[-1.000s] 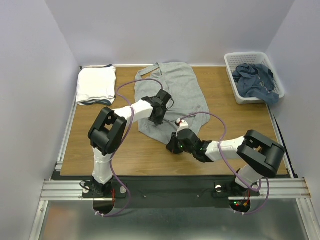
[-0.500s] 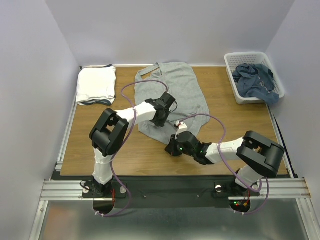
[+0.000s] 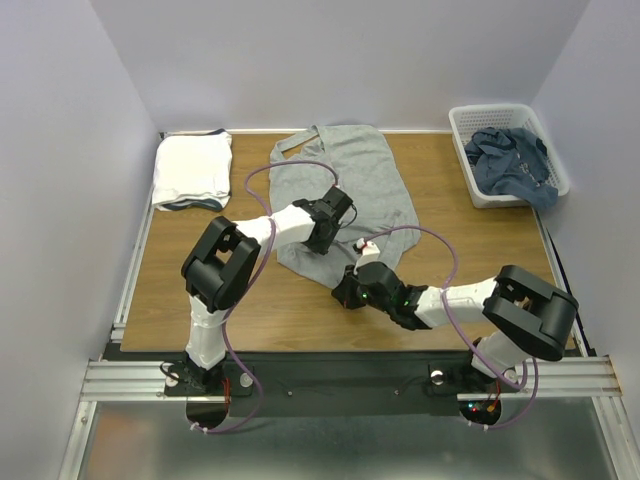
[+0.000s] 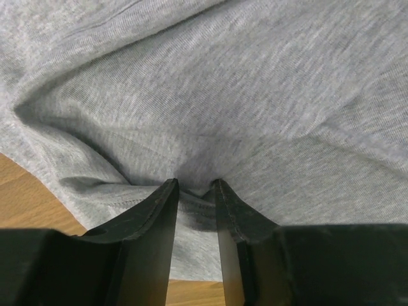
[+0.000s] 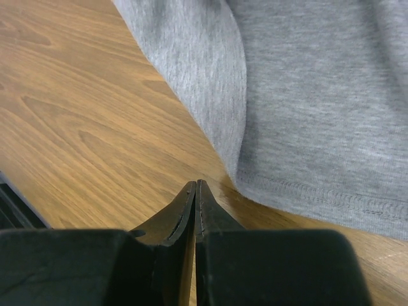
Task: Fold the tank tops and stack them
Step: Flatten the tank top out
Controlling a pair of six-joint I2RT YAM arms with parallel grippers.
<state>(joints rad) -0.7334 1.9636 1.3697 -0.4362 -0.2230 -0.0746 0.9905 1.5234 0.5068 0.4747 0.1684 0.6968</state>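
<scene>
The heather grey tank top [image 3: 350, 190] lies spread on the wooden table, straps toward the back. My left gripper [image 3: 328, 224] rests on its lower left part. In the left wrist view the jaws [image 4: 194, 185] are nearly closed, with a bunched fold of grey fabric [image 4: 255, 95] near the hem lying between the tips, not yet pinched. My right gripper [image 3: 345, 293] is shut and empty. Its tips [image 5: 196, 183] sit low over bare wood, just short of the top's near hem corner [image 5: 319, 95]. A folded white stack [image 3: 192, 170] lies at the back left.
A white lattice basket [image 3: 490, 109] stands at the back right with a crumpled dusty blue top [image 3: 512, 160] in it. Purple cables loop over both arms. Bare wood [image 3: 170, 270] lies left and in front of the grey top.
My left gripper has shifted slightly right on the grey top. My right gripper has barely moved near the hem corner. The grey top has barely moved.
</scene>
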